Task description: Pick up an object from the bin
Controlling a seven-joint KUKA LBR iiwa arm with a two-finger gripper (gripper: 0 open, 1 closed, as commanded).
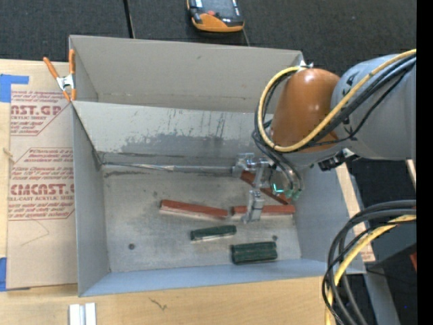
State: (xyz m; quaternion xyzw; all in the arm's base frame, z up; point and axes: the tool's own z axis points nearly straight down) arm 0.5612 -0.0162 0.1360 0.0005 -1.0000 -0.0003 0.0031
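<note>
In the bin (88,181): three reddish-brown flat strips (193,210), two end to end and one slantwise behind them, one dark green pen (213,233), one dark green block (254,252). End effector (255,208) down at the strips' junction, right of centre; spread impossible to tell. Bare floor to the left; block close to the front wall.

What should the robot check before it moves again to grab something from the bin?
1. End effector sits over a reddish-brown strip: ok.
2. Strip actually gripped: cannot tell.
3. Dark green pen-like stick lies apart from the end effector: ok.
4. Dark green block lies apart too, by the near wall: ok.
5. Strip lies flat on the bin floor, nothing on top: ok.
</note>
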